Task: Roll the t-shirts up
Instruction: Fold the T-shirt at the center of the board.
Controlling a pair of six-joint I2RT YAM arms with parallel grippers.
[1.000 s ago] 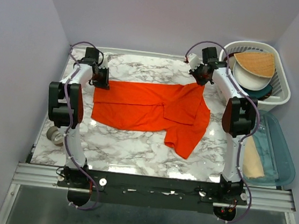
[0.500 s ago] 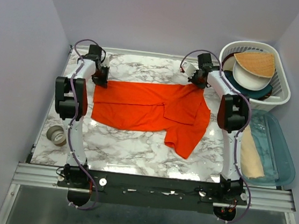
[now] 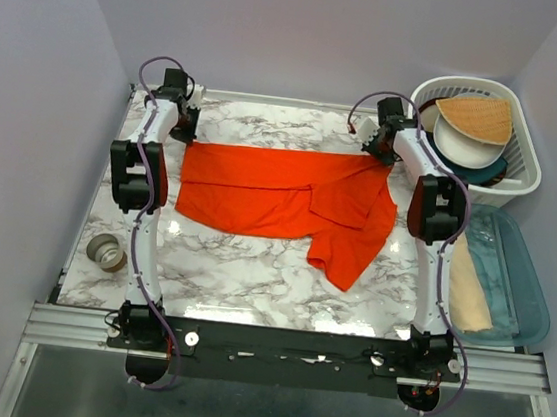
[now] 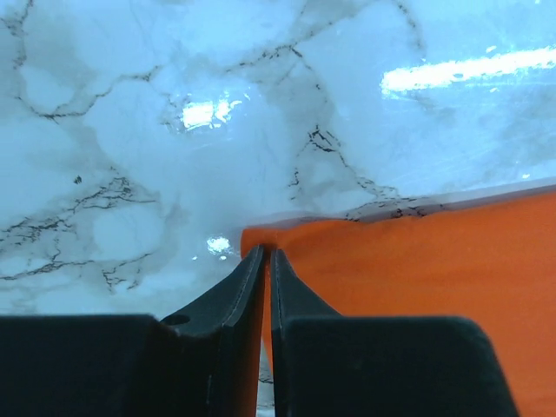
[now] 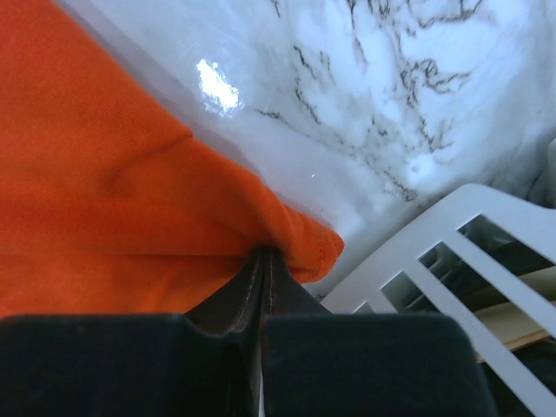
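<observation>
Left end effector (image 4: 268, 252): pinches the far left corner of the t-shirt (image 3: 260, 191), jaws all but touching. Right end effector (image 5: 263, 254): clamps the far right corner, jaws pressed together beneath a fold of hem; probably holds cloth between them, though the fold hides the tips. T-shirt: lies flat across the far half of the marble desk (image 3: 251, 276), stretched between both arms, one part trailing toward the near right. White basket (image 5: 434, 252): stands just beside the right end effector.
</observation>
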